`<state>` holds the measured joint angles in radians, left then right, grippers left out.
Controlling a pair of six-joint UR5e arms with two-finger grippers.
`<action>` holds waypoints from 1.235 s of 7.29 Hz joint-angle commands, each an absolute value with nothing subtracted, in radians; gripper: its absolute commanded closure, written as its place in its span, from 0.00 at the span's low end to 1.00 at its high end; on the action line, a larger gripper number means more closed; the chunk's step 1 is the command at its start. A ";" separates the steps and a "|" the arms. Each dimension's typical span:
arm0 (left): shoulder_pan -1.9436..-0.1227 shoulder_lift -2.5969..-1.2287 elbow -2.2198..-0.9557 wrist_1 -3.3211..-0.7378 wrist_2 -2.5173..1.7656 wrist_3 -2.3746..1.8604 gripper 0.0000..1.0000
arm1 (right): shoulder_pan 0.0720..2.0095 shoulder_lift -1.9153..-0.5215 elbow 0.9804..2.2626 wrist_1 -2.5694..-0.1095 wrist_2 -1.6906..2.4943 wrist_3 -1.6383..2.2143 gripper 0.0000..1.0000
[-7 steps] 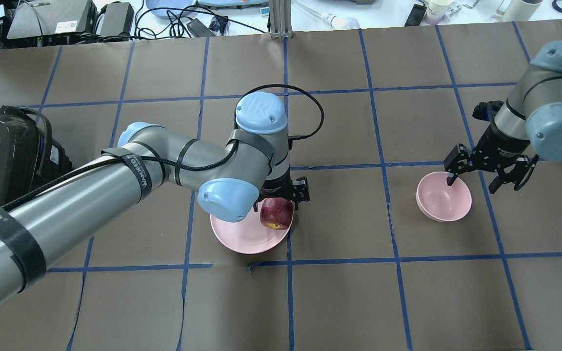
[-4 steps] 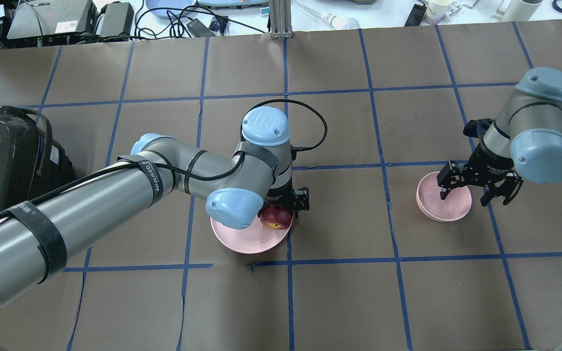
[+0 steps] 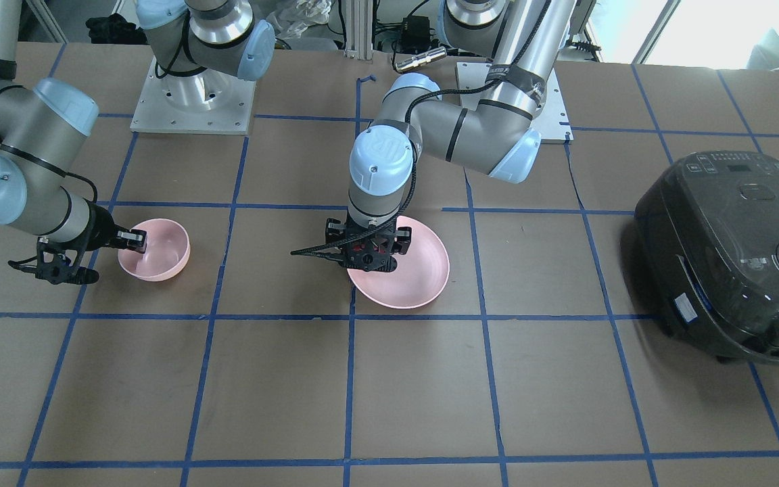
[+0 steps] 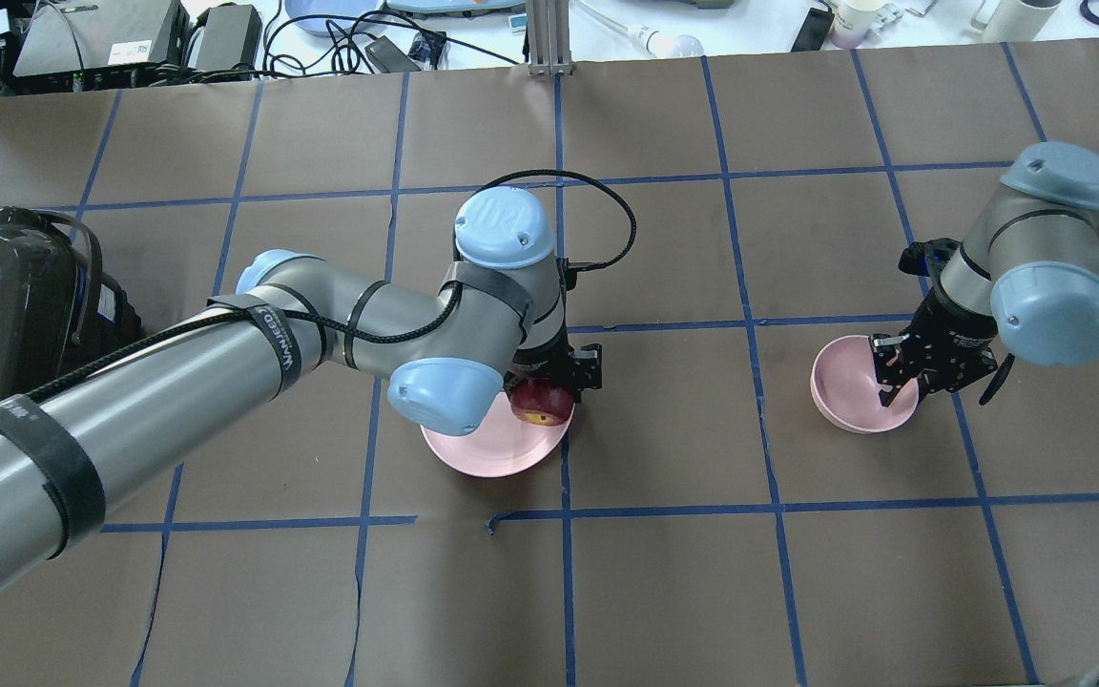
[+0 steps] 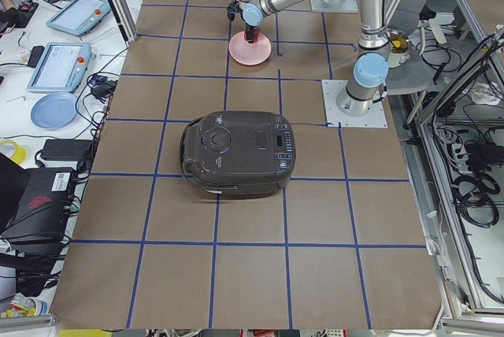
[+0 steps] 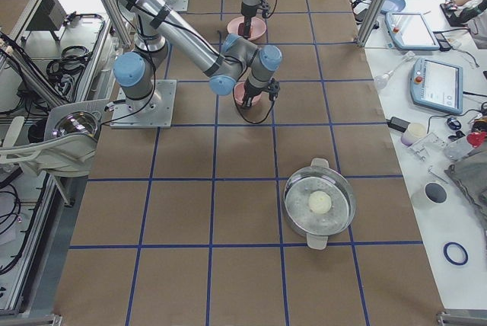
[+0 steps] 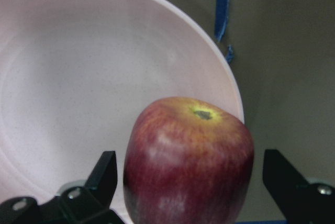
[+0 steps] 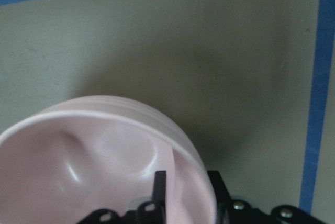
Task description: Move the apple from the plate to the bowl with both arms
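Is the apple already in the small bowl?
No, the apple sits at the plate rim between the left gripper jaws; the bowl holds no fruit.

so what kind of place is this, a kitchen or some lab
Most likely a robotics lab, not a kitchen. The table is covered in brown paper gridded with blue tape, the arms' bases are bolted to it, and operator tablets lie on a side bench.

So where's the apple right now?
In the overhead view the apple sits mid-table at the right edge of the plate, between the open fingers of the left claw.
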<state>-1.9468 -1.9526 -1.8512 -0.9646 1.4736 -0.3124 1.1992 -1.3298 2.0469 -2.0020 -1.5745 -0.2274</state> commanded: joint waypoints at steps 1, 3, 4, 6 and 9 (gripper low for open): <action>-1.864 -1.905 -1.819 -1.020 1.451 -0.261 0.55 | 1.200 -1.341 2.007 -1.994 -1.560 -0.229 1.00; -1.849 -1.887 -1.798 -1.048 1.453 -0.259 0.53 | 1.218 -1.353 1.919 -1.932 -1.486 -0.224 1.00; -1.850 -1.884 -1.784 -1.061 1.456 -0.261 0.52 | 1.233 -1.361 1.911 -1.922 -1.429 -0.216 1.00; -1.851 -1.882 -1.782 -1.063 1.453 -0.261 0.35 | 1.317 -1.361 1.910 -1.930 -1.407 -0.216 1.00; -1.862 -1.882 -1.763 -1.060 1.507 -0.156 1.00 | 1.469 -1.347 1.920 -1.937 -1.359 -0.092 1.00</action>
<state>-1.8542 -1.8823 -1.7729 -1.0629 1.4681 -0.2259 1.4019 -1.3566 1.9148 -1.9315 -1.3740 -0.1402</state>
